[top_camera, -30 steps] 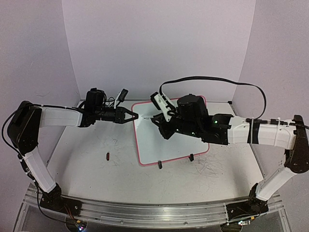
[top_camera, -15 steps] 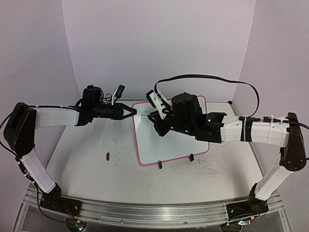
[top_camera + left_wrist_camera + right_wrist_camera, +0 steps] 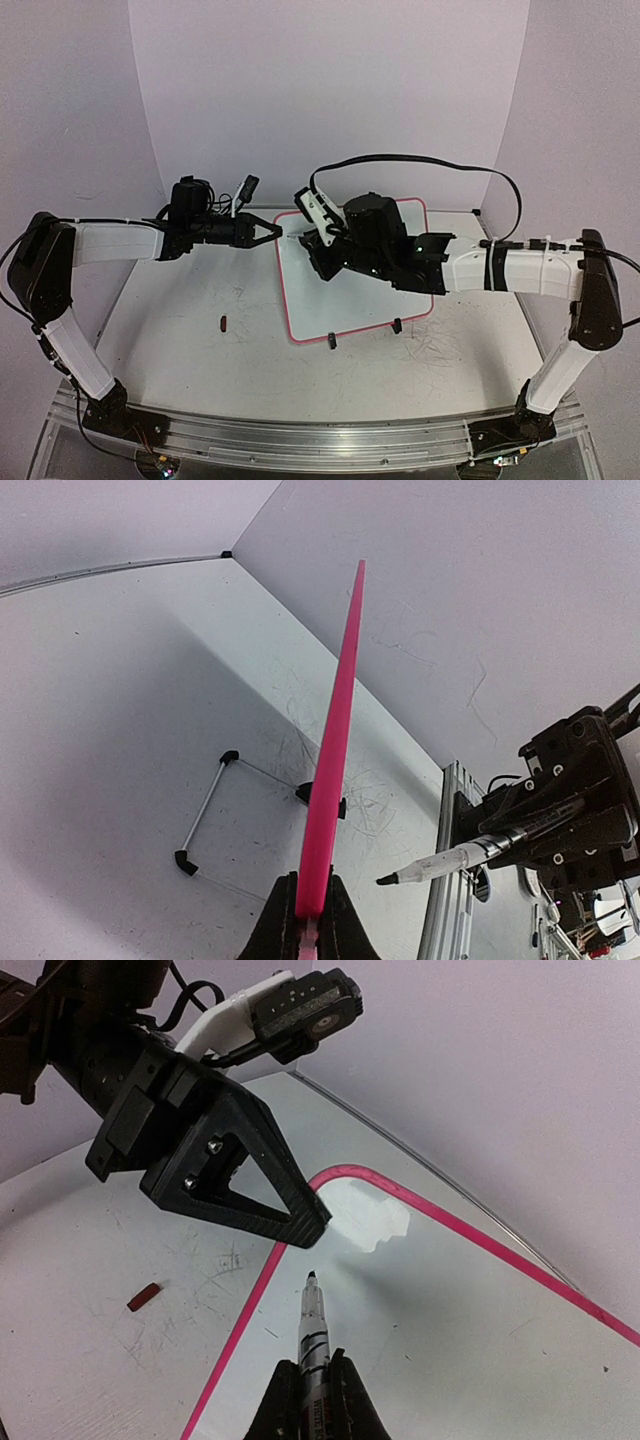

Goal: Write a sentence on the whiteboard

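1. Since a second earlier, the right arm had slid left across the whiteboard (image 3: 350, 300). That brought the right claw (image 3: 312, 244) close to the left claw (image 3: 271, 232), which had drawn back slightly to the left.
2. From above, the whiteboard stood propped up on the bench (image 3: 170, 335) between the arms, with its black feet (image 3: 330, 341) on the near edge. The left claw sat at its far left corner.
3. Only the left wrist view showed that grip plainly. The left claw was clenched on the pink frame, and the board ran away from it edge-on.
4. Both wrist views showed the right claw clenched on a marker (image 3: 314, 1325). The marker's tip pointed at the board just inside the far left corner, just beside the left claw's tip. Whether the tip touched the surface could not be told.
5. The left wrist view gave the marker from the side, its dark tip apart from the frame edge. From above the marker could hardly be made out under the right arm.
6. A small red piece (image 3: 222, 322) lay on the bench left of the board, well apart from it. It showed from above and in the right wrist view.
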You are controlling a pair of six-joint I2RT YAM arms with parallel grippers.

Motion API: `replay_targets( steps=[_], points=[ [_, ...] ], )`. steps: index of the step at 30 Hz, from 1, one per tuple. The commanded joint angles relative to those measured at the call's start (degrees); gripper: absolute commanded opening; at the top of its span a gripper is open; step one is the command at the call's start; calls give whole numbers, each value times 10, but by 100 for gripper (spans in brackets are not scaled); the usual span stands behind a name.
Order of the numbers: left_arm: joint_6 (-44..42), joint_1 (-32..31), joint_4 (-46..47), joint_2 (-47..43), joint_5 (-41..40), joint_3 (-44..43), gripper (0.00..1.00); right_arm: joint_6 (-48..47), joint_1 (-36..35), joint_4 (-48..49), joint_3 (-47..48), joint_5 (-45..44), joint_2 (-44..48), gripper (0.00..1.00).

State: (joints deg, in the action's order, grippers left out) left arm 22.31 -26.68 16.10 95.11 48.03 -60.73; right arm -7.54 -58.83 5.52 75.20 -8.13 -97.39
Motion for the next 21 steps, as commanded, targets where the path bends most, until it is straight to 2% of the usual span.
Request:
replay_targets(
  steps=[1, 21],
  points=[
    [-10, 1, 10, -3, 0, -15, 0, -9, -3, 35, 31, -14, -11, 0],
    [-13, 1, 10, -7, 3, -14, 0, -5, -3, 38, 42, -34, -36, 0]
  ],
)
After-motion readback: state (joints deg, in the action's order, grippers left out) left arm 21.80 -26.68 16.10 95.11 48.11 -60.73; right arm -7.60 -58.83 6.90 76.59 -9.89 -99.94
